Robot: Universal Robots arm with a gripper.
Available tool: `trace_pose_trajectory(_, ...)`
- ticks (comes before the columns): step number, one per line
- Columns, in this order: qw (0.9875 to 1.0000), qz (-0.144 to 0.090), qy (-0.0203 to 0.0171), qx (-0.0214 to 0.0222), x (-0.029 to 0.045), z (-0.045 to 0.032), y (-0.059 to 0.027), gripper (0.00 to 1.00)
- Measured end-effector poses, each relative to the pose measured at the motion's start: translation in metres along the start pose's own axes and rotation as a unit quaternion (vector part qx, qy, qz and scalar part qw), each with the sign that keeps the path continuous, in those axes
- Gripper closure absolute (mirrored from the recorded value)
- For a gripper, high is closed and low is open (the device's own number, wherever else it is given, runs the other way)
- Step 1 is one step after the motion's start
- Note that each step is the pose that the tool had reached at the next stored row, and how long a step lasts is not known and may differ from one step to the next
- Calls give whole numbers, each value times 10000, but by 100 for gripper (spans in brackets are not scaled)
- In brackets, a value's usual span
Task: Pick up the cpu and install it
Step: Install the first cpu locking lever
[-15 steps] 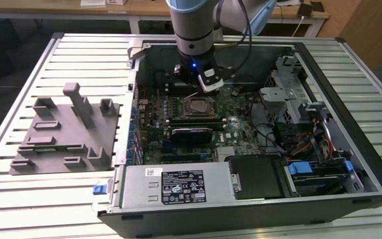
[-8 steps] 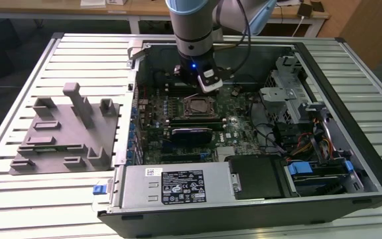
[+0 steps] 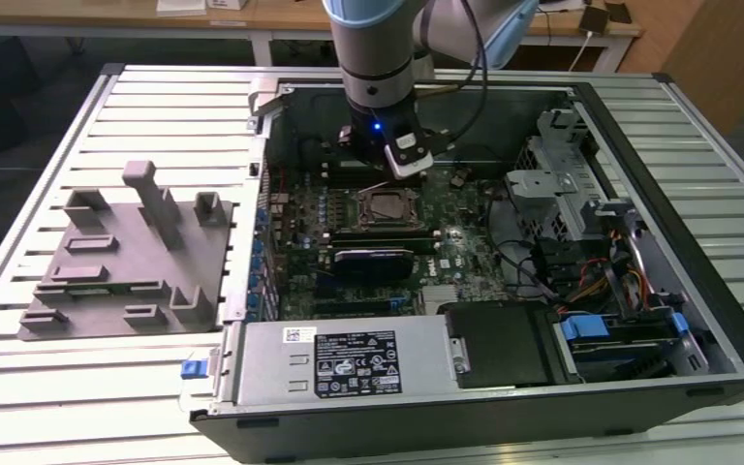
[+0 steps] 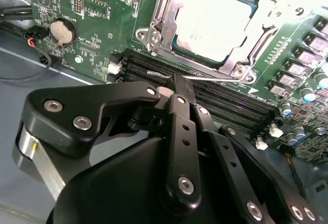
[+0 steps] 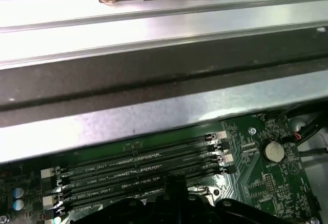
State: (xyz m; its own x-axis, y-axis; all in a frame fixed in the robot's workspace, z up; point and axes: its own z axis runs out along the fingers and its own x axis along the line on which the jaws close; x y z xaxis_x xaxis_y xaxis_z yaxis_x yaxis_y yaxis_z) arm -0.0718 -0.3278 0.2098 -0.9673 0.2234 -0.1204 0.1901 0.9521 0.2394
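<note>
Hovering over black memory slots (image 4: 236,106) | black hand (image 4: 180,84), fingers pressed together, nothing held | pale silvery square cpu (image 4: 212,21) seated just beyond fingertips

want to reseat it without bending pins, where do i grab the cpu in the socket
Take the cpu by two opposite edges, straight down from above. It lies flat, silvery top up, ringed closely by the metal socket frame, so sideways is blocked; its edges look hard to reach past that frame.

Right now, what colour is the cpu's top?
Pale silvery-white; the cpu shows best in the second wrist view.
</note>
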Motion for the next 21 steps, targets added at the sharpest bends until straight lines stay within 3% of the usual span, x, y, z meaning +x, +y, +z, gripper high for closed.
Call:
trace_pose_trajectory(2, 9999, -16, -21, 99, 1, 7, -1, 89)
trace_pose_trajectory(4, 9999, -25, -34, 155, 4, 21, 0, 89)
trace_pose_trajectory(13, 9998, 23, -49, 182, 27, 79, 67, 89)
trace_pose_trajectory(16, 9997, 51, -66, 227, 30, 95, 68, 89)
trace_pose_trajectory(21, 9990, 308, -133, 295, 33, 119, 64, 89)
